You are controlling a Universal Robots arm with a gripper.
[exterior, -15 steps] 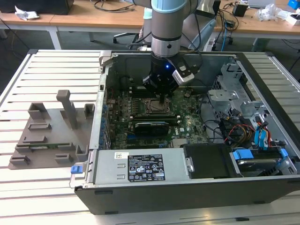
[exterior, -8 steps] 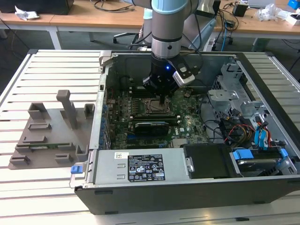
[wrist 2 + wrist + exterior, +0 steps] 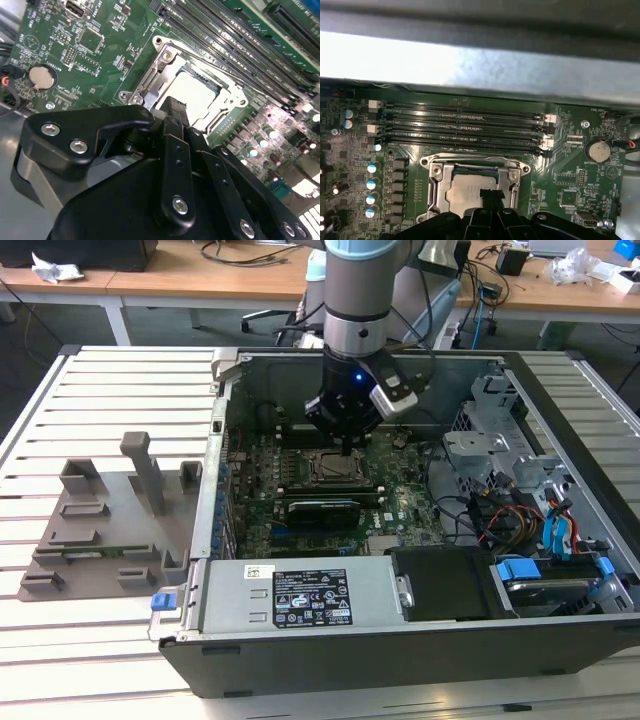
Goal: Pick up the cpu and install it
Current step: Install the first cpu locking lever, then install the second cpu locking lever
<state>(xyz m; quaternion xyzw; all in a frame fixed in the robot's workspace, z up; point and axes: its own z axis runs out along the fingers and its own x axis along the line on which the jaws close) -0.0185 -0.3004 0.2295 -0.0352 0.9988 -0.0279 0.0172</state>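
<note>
- Case front edge nearest in exterior view; gripper [image 3: 345,445] sits low over the socket [image 3: 333,468] on the motherboard [image 3: 400,502].
- Second wrist view: fingertips nearly together above cpu [image 3: 196,93], which lies in the socket; grip unclear. Stay square.
- First wrist view: cpu [image 3: 466,186] looks flat inside frame; avoid side load.

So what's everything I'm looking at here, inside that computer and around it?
Small flat square cpu with pale silvery metal top: one, in the metal socket frame on the board.
Green motherboard: one, inside the case.
Open dark grey metal computer case: one, on the slatted table.
Long black memory slots: several, beside the socket.
Round silver coin battery: one, on the board.
Grey plastic fixture: one, the exterior view's left.
Black gripper: one, just above the cpu.
</note>
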